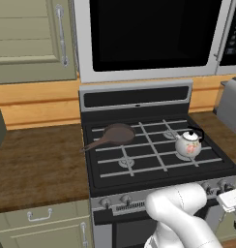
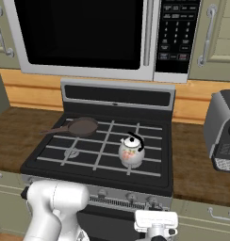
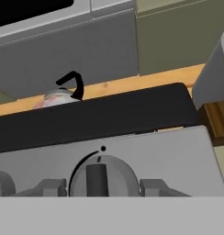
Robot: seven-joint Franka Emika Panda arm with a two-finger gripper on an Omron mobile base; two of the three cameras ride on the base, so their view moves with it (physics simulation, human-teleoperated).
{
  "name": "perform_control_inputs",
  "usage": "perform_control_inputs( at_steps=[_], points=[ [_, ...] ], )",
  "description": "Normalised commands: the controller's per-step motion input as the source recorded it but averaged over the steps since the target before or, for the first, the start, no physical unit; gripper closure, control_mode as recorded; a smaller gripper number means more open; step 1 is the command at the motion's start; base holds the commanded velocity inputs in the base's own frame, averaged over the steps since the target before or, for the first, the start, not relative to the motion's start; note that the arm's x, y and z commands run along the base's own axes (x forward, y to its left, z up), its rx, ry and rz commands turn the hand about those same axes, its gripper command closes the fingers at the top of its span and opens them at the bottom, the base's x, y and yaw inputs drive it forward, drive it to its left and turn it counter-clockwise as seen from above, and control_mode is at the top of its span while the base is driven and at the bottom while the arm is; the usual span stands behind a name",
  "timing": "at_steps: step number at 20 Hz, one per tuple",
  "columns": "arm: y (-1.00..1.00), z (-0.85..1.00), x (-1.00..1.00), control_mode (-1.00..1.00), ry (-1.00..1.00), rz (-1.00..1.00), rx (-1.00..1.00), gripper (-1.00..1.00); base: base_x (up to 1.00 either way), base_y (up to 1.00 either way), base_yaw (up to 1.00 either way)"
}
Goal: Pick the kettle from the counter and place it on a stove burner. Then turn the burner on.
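Observation:
The white floral kettle [image 1: 188, 143] [image 2: 131, 151] stands upright on the front right stove burner, which it mostly hides, on the black cooktop [image 1: 154, 169]. Nothing grips it. My gripper [image 3: 101, 187] is low in front of the stove's control panel. Its fingers [image 3: 49, 186] stand open on either side of a round silver knob [image 3: 102, 176], with small gaps to the knob. In the hand view the kettle's lid and dark handle [image 3: 70, 85] peek over the stove's front edge. The hand's white body [image 2: 157, 220] [image 1: 231, 198] hangs below the right knobs.
A brown frying pan [image 1: 117, 133] [image 2: 81, 126] sits on the back left burner. Dark wood counter [image 1: 37, 164] [image 2: 197, 164] flanks the stove. A grey appliance [image 2: 223, 136] stands on the right counter. A microwave [image 1: 154, 34] hangs overhead. Further knobs [image 2: 102, 192] line the panel.

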Motion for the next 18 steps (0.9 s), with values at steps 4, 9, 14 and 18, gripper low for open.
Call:
perform_control_inputs(
  at_steps=[4, 9, 14, 18],
  points=[
    [0.0, 0.0, 0.0, -1.0, -0.11, 0.08, -0.24, 1.0, 0.0, 0.0, 0.0],
    [0.0, 0.0, 0.0, -1.0, -0.09, 0.16, -0.36, 1.0, 0.0, 0.0, 0.0],
    [0.0, 0.0, 0.0, -1.0, -0.14, 0.19, -0.4, 1.0, 0.0, 0.0, 0.0],
    [0.0, 0.0, 0.0, -1.0, -0.12, 0.19, -0.42, 1.0, 0.0, 0.0, 0.0]
  ],
)
